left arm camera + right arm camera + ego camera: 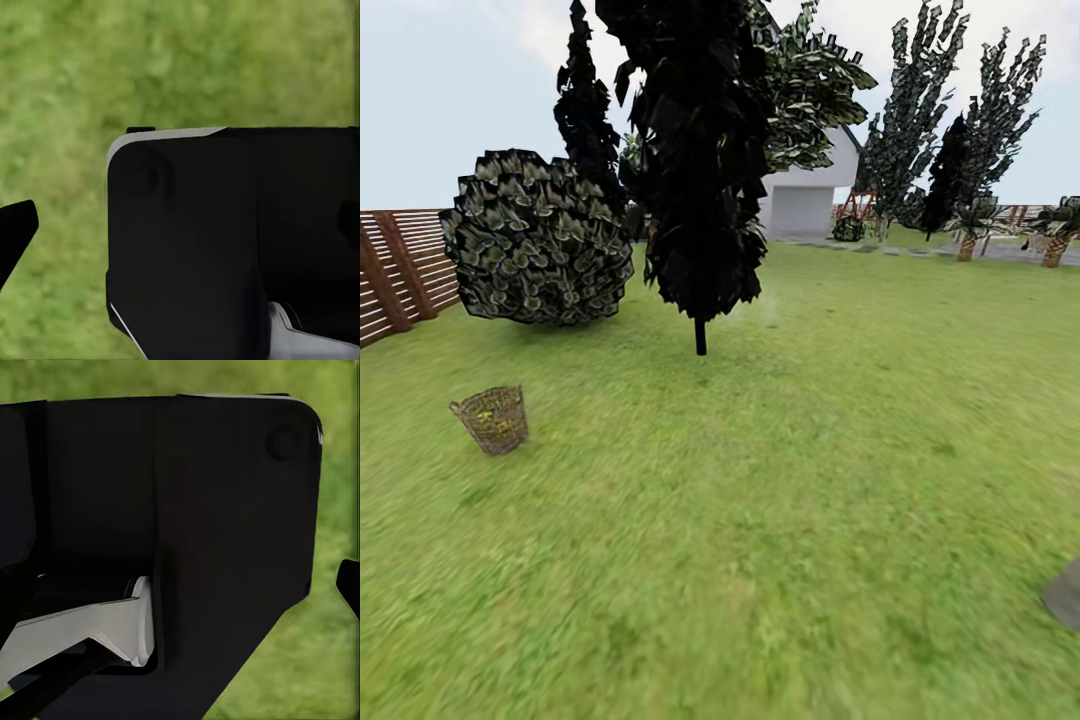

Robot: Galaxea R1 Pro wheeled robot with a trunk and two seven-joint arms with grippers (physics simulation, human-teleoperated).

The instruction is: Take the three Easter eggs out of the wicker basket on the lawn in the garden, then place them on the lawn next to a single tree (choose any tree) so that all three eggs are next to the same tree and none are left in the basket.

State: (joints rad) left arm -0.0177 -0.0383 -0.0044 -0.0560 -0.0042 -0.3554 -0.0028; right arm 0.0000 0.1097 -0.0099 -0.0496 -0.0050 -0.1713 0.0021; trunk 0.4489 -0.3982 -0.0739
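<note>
One wicker basket (491,419) sits upright on the lawn (760,520), left of centre in the head view, well apart from the robot. Yellow shows through the weave inside it: eggs (490,412), count not resolvable at this range.

Behind the basket: one round dark bush (538,238) beside one brown slat fence (400,265) at the left edge. One dark-foliage tree with a thin dark trunk (700,335) stands right of the basket and further back. Beyond it, one white building (805,195). Two tall trees (960,120) in the far right background, plus two short palm-like trunks (966,245) near the right edge. One grey corner (1065,595) cuts in at the lower right edge, can't identify.

Wrist views: each shows dark robot housing over blurred grass. Left gripper: one black fingertip (15,232) visible, can't tell how far open. Right gripper: one black fingertip (349,585) visible, opening also can't tell. Nothing seen held in either.
</note>
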